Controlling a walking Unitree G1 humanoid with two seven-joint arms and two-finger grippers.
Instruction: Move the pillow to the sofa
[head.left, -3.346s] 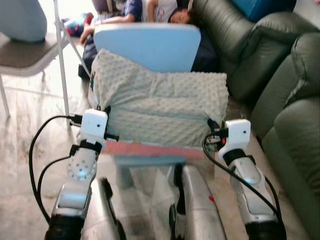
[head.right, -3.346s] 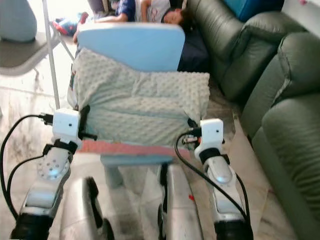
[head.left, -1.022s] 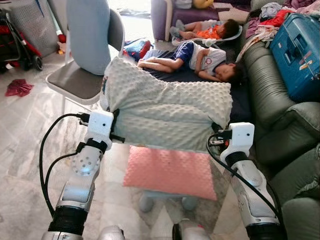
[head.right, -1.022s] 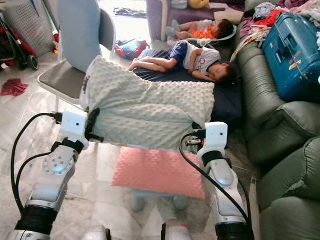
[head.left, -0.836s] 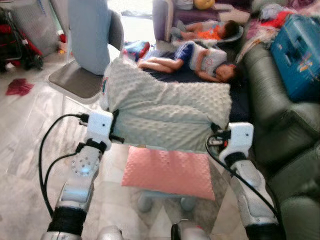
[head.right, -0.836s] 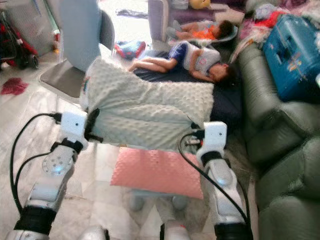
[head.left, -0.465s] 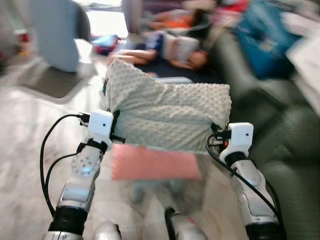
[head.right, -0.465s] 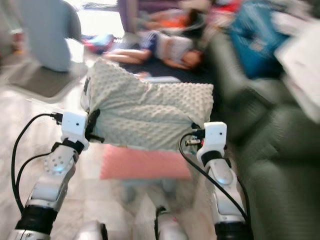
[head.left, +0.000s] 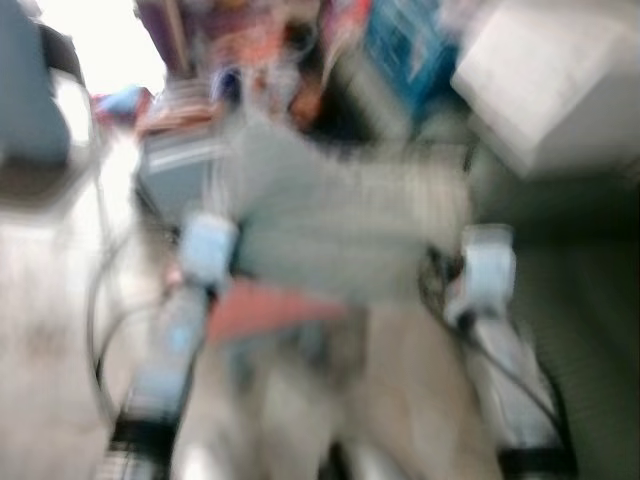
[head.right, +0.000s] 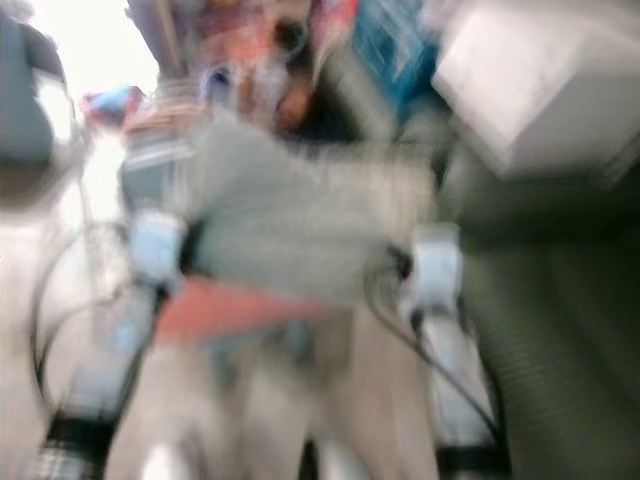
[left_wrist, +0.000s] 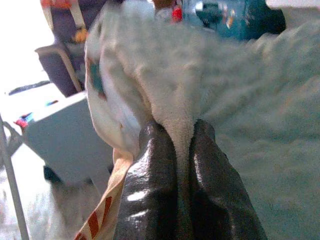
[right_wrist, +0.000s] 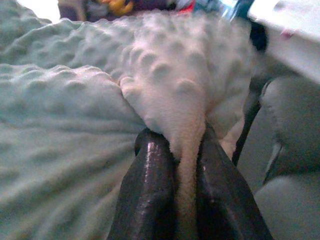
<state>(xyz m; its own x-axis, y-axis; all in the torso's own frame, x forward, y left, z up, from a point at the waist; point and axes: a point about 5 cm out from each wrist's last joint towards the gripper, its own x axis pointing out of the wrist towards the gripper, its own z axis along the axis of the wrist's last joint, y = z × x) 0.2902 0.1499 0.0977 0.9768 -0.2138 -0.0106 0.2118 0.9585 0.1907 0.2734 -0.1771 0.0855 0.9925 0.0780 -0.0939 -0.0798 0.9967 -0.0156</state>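
The pale green dotted pillow (head.left: 340, 230) hangs in front of me, stretched between both arms; the head views are heavily blurred. My left gripper (left_wrist: 175, 131) is shut on a pinched fold at the pillow's left corner (left_wrist: 150, 75), and its two black fingers (left_wrist: 152, 170) press the fabric between them. My right gripper (right_wrist: 176, 137) is shut on a fold at the right corner (right_wrist: 175, 95). The dark green sofa (head.left: 590, 300) lies to my right, and its cushion edge (right_wrist: 295, 125) shows just past the right gripper.
A pink cushion (head.left: 270, 305) lies low in front of my legs. A white box-like shape (head.left: 550, 80) and a blue case (head.left: 410, 40) sit at the upper right. A grey chair (head.left: 30, 110) stands at the far left. Blurred people lie further back (head.left: 270, 60).
The whole picture has swung and blurred as I turn toward the right; the sofa and a white box now take up the right side. Both grippers still hold the pillow.
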